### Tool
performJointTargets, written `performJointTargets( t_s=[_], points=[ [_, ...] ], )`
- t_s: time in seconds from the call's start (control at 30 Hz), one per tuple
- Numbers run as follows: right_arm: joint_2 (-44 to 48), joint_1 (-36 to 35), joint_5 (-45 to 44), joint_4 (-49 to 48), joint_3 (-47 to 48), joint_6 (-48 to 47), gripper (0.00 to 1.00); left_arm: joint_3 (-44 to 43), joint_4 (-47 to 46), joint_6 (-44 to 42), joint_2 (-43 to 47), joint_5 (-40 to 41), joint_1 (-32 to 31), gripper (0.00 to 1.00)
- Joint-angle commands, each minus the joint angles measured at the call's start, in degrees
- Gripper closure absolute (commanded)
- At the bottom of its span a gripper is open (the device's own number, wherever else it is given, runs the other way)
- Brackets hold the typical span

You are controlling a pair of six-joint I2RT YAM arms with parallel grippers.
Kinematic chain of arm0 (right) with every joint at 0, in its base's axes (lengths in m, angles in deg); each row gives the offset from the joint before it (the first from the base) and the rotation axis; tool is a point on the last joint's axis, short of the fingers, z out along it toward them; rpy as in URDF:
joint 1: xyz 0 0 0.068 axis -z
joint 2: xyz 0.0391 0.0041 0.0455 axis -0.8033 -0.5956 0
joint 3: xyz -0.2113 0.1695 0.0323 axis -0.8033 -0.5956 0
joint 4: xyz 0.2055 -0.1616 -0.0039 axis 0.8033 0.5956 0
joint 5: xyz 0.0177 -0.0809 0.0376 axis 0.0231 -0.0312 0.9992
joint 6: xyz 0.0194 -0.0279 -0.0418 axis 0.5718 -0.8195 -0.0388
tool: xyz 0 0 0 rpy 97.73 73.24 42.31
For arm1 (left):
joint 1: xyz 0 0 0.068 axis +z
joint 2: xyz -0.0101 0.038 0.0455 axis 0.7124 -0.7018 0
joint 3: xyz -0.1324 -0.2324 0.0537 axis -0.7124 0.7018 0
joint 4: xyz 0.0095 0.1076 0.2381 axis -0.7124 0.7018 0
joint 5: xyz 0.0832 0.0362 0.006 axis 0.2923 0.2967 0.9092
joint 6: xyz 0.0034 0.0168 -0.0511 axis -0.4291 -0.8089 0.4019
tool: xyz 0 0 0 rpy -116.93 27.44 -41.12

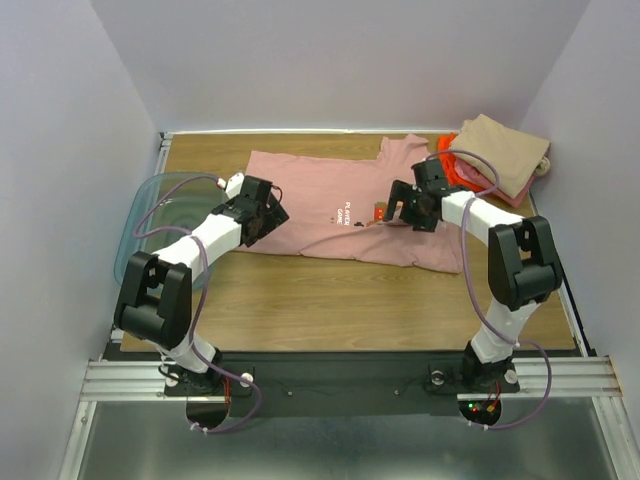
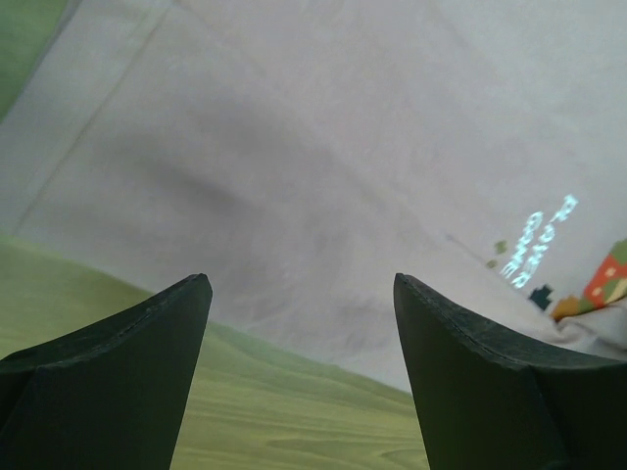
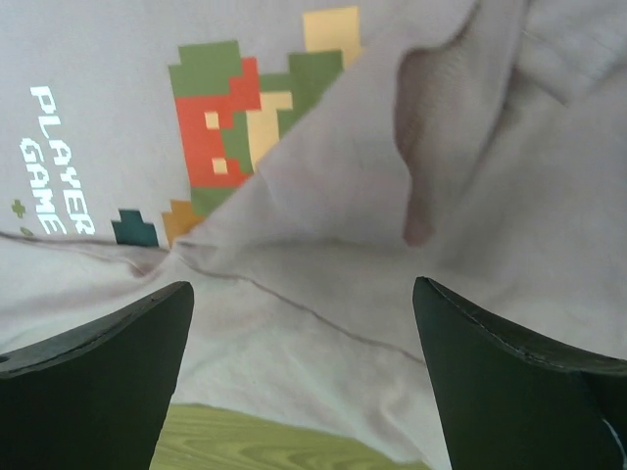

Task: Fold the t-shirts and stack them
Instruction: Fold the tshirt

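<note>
A dusty-pink t-shirt [image 1: 330, 195] with a pixel cartoon print [image 3: 235, 127] and white text lies spread across the wooden table, its right sleeve part folded over the print. My left gripper [image 1: 268, 215] is open over the shirt's lower left hem [image 2: 323, 294], nothing between its fingers. My right gripper [image 1: 408, 213] is open above the folded sleeve and hem [image 3: 323, 294] near the print, empty. A stack of folded tan [image 1: 505, 150], pink and orange [image 1: 455, 160] tees sits at the back right.
A clear teal plastic bin [image 1: 160, 215] stands at the table's left edge beside my left arm. White walls enclose the back and sides. Bare wood [image 1: 350, 300] lies in front of the shirt.
</note>
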Motion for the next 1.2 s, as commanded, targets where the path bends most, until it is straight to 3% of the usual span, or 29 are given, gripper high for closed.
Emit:
performJointTargets(
  t_s=[0.0, 0.4, 0.57, 0.73, 0.93, 0.97, 1.17],
  points=[
    [-3.84, 0.40, 3.38, -5.08, 4.10, -0.22, 0.00, 3.54, -1.68, 0.31, 4.39, 0.29, 0.03, 0.13],
    [-17.81, 0.31, 6.18, -5.60, 27.72, -1.36, 0.00, 4.34, -0.54, -0.40, 5.71, 1.78, -0.06, 0.12],
    [-18.97, 0.40, 7.60, -5.43, 31.18, -1.53, 0.00, 3.45, -0.01, -0.49, 5.10, 2.05, -0.06, 0.12],
    [-10.46, 0.40, 3.74, -5.34, 24.43, -3.38, 0.00, 1.35, -0.01, -1.45, 4.04, 2.31, -0.06, 0.12],
    [8.61, 0.40, -5.76, -5.25, 3.17, -0.05, 0.00, -0.41, -2.29, -2.07, 0.45, 0.65, -0.06, 0.12],
    [10.20, 0.57, -6.55, -5.25, -2.16, 1.26, 0.00, -1.11, -3.16, -2.68, -1.13, 0.03, -0.06, 0.12],
    [12.51, 2.15, -5.77, -5.51, -11.00, 5.23, 0.00, -3.93, -4.48, -2.16, -7.64, -1.38, 0.03, 0.12]
  ],
)
